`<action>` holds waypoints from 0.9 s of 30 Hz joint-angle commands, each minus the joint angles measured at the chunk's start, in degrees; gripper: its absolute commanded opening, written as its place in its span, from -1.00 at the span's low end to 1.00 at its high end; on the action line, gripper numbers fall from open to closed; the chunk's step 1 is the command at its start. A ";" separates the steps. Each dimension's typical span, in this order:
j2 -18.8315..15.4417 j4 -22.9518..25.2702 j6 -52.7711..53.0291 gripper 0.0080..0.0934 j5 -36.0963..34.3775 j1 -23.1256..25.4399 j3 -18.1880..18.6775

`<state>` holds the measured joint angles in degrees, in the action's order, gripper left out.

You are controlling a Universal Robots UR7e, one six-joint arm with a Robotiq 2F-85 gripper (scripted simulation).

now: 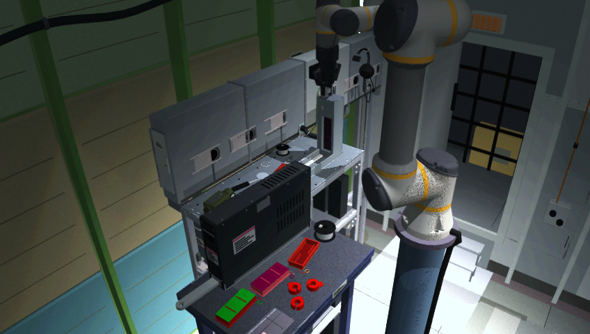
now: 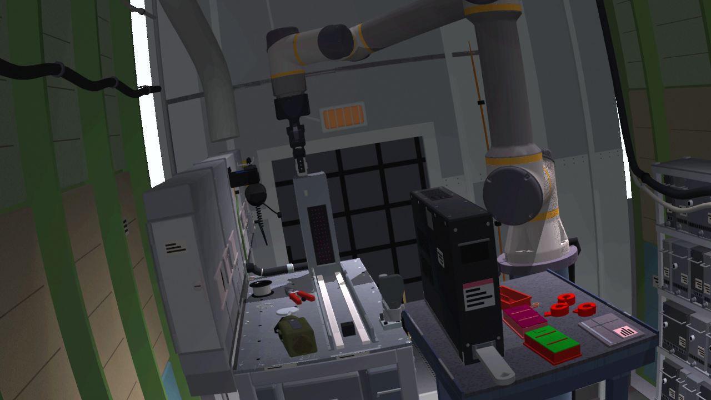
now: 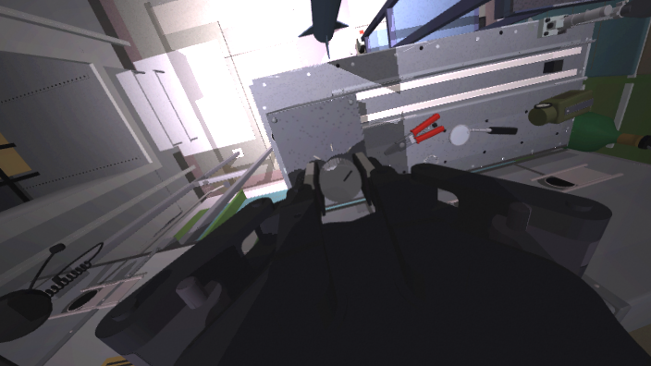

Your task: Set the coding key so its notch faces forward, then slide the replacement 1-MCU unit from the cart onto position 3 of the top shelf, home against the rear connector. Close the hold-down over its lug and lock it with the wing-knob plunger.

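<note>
The coding key [image 3: 341, 181], a small grey round knob with a dark line across its face, sits on top of the upright grey rear connector block [image 1: 329, 126] [image 2: 318, 224] at the back of the top shelf. Two pale guide rails [image 2: 343, 311] run forward from the block. The black replacement unit [image 1: 256, 221] [image 2: 457, 268] stands on the cart, apart from the shelf. My gripper [image 1: 327, 89] [image 2: 300, 166] [image 3: 341, 185] comes straight down onto the block's top and is closed around the coding key.
Grey boxes [image 1: 223, 120] stand in a row along the wall left of the shelf. On the shelf lie red pliers [image 2: 300, 296], a wire spool [image 2: 261, 287], an olive box [image 2: 296, 336] and an upright latch handle [image 2: 391, 293]. Red, magenta and green trays [image 1: 269, 279] sit on the cart.
</note>
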<state>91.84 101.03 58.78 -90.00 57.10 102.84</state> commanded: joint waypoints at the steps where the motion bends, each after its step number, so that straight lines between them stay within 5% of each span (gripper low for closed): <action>1: 0.01 0.03 0.52 -1.00 0.00 0.00 -0.02; 27: 0.01 0.03 32.34 -1.00 0.00 0.00 -0.02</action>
<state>91.83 101.03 91.31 -90.00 57.10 102.84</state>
